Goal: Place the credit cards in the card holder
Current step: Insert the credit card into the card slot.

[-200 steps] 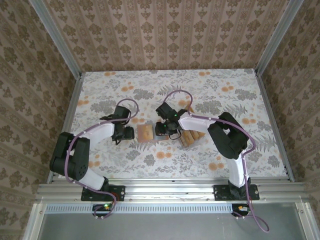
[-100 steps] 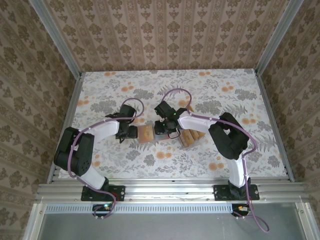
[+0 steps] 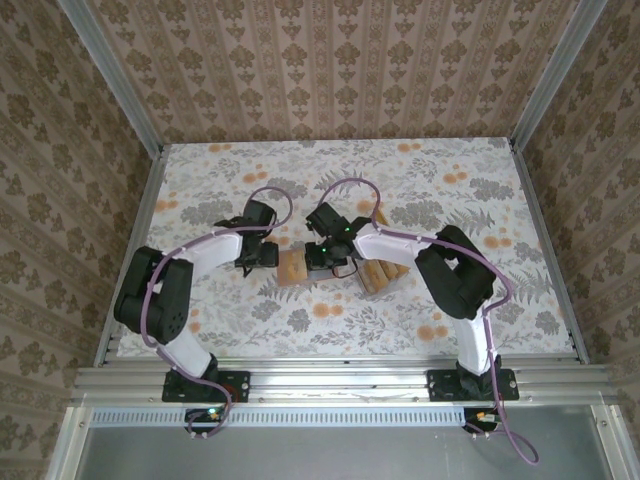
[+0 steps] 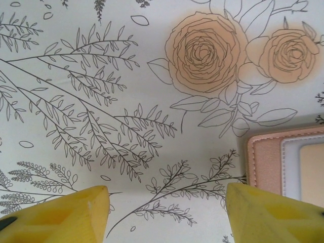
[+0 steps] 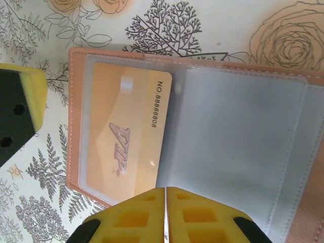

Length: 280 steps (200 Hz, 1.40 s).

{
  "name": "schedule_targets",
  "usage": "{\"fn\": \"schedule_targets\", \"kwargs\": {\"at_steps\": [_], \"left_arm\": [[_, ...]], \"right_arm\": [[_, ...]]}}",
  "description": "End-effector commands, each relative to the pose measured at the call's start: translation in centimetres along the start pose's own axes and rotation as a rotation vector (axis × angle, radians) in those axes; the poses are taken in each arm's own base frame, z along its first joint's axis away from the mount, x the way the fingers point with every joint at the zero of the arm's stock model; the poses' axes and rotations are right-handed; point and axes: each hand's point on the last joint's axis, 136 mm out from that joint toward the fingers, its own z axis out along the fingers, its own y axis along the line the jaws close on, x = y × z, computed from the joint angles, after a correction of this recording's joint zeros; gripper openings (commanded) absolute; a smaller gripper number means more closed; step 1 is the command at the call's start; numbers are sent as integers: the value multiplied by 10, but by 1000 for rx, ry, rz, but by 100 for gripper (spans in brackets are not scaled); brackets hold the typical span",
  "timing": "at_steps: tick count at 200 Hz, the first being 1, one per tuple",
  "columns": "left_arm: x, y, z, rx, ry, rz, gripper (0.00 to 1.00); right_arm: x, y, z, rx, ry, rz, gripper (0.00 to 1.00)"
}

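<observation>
left gripper: in the top view it sits low over the flower-printed table, just left of the card holder. in the left wrist view the gripper points down at bare cloth. its two yellow fingertips stand well apart, about half spread, with nothing held between them. the card holder's pink corner lies just beyond the right-hand fingertip, outside the gap; contact cannot be confirmed.

card holder: it lies open and flat on the table between the two grippers. in the right wrist view the holder shows a pink outer border and clear grey sleeves. one card, tan-orange with pale lettering, is seated in the sleeve nearest the left arm. the adjoining sleeve is vacant. one finger of the left gripper is close beside that end of the holder.

right gripper: it is positioned over the right part of the holder. in the right wrist view the gripper has its yellow pads pressed together, with only a thin line between them, at the holder's edge. whether a thin sleeve edge is pinched cannot be told.

credit cards: the loose cards sit in a rack on the table, right of the holder, beside the right forearm.
</observation>
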Motion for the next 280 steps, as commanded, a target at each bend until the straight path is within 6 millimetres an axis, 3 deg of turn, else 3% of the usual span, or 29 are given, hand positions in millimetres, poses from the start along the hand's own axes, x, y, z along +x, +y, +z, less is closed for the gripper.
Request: {"fn": "schedule_targets", "kwargs": {"at_steps": [1,180,242,280], "left_arm": [[-8,-1,1,-17,-19,26,64],[14,-7,20,-29,40,66,59],[-3,3,4,-75,6,63,62],[-7,4,6,-83,14,91,62]], "right_arm": [[-1,9,6,-28,12,13,9],[0,15,25,-41,51,17,9],[4,11,27,-25,61,17,9],[7,9,29,-15,67,18,9]]}}
